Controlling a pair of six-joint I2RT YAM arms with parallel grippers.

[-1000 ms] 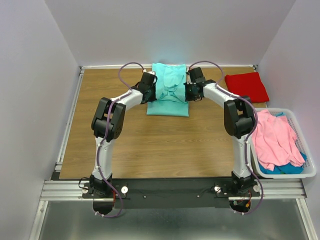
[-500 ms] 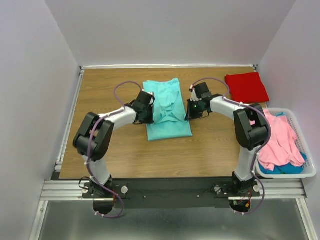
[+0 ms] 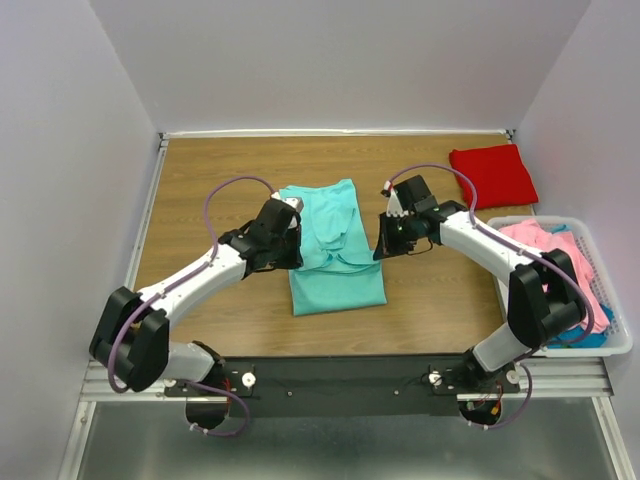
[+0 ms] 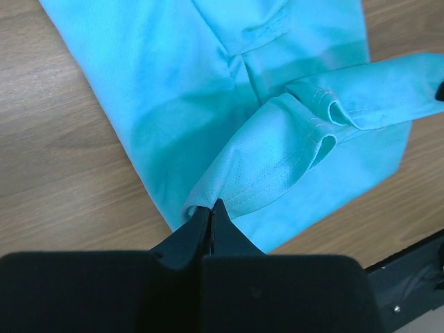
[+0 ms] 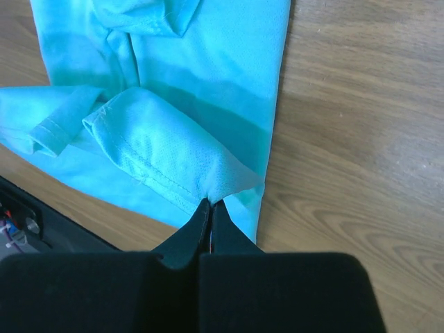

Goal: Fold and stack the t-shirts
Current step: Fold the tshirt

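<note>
As the lifted edge travelled back over the cloth, the left gripper (image 4: 211, 208) and right gripper (image 5: 210, 206) each stayed pinched shut on a stitched edge of the teal shirt (image 3: 335, 250). Shirt lay well left of the basket (image 3: 622, 345), drawn nearer than a second before; fold judged half made. Red shirt (image 3: 492, 173), folded, lay beyond the basket.

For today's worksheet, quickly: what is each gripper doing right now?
The left gripper is closed, pinching a fold of the aqua t-shirt.
The right gripper is closed, pinching the same shirt's other side.
</note>
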